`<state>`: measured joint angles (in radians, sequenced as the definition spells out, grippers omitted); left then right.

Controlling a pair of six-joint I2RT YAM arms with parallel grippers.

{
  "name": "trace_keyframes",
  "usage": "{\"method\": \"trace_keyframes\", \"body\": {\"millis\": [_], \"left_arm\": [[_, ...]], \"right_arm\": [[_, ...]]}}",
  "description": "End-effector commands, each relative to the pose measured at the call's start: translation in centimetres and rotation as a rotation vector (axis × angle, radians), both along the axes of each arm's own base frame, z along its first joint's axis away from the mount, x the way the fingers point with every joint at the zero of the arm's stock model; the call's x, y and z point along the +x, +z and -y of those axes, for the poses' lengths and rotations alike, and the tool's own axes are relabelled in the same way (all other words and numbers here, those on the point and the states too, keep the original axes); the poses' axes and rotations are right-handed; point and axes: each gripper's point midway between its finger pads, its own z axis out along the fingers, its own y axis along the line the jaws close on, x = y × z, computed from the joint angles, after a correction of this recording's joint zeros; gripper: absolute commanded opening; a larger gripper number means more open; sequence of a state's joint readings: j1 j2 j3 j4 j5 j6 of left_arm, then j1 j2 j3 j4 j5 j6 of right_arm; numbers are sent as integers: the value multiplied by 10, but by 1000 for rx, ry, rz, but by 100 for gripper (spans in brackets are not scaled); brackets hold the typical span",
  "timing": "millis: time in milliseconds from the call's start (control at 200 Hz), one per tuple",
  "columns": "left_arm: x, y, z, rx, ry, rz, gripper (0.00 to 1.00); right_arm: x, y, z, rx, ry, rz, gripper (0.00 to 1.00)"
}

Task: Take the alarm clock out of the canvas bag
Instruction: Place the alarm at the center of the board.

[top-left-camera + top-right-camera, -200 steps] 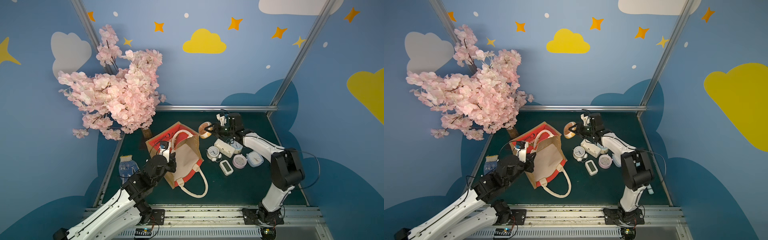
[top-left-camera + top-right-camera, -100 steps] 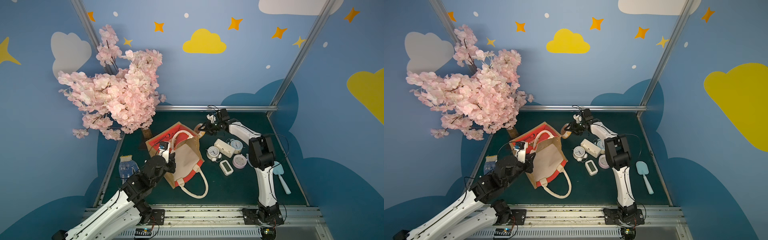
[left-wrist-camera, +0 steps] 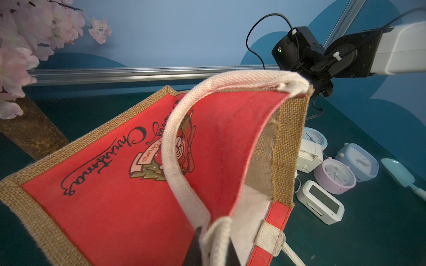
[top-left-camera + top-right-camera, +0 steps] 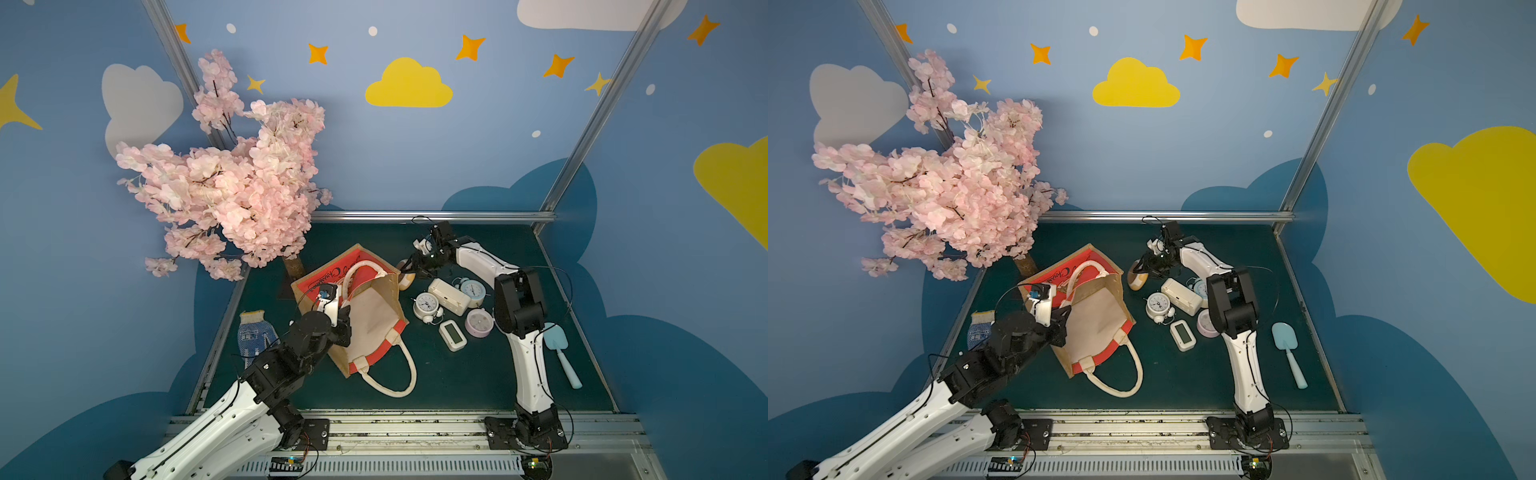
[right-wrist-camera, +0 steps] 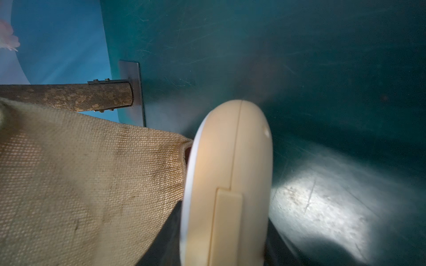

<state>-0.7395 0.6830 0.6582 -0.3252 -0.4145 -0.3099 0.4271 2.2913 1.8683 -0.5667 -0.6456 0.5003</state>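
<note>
Tabletop (image 4: 1183, 395): alarm clock (image 4: 1137, 281) beside canvas bag (image 4: 1096, 316)

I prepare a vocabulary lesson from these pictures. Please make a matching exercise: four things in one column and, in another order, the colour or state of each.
Things:
1 canvas bag
2 cream clock
3 shovel
4 glove

Descriptions:
A light blue
B held in the right gripper
C blue and white pattern
D gripped by the left gripper

Pairs: 1-D, 2-B, 3-A, 4-C.
</note>
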Motion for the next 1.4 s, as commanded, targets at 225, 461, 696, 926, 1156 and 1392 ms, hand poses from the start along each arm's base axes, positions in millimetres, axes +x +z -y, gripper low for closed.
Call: {"method": "trace_keyframes", "body": {"millis": [225,461,696,926,1156,1392], "left_arm": [[-1,7,-3,3,3,13,14],[-1,8,-5,4,9,17,14],[0,7,-3,5,6,12,14],[0,9,-5,6,15,19,14],[-1,8,-16,9,60,28,15],[-4,7,-19,25,56,22,15]], "right_arm": [[-3,-20,37,-121,-19,-11,52],[1,-4,53,-84,-81,23,64],[5,30,46,-27,-85,102,69],[5,74,44,8,-83,208,69],[-29,126,41,6,-80,424,69],[-92,153,53,-43,-117,651,68]]}}
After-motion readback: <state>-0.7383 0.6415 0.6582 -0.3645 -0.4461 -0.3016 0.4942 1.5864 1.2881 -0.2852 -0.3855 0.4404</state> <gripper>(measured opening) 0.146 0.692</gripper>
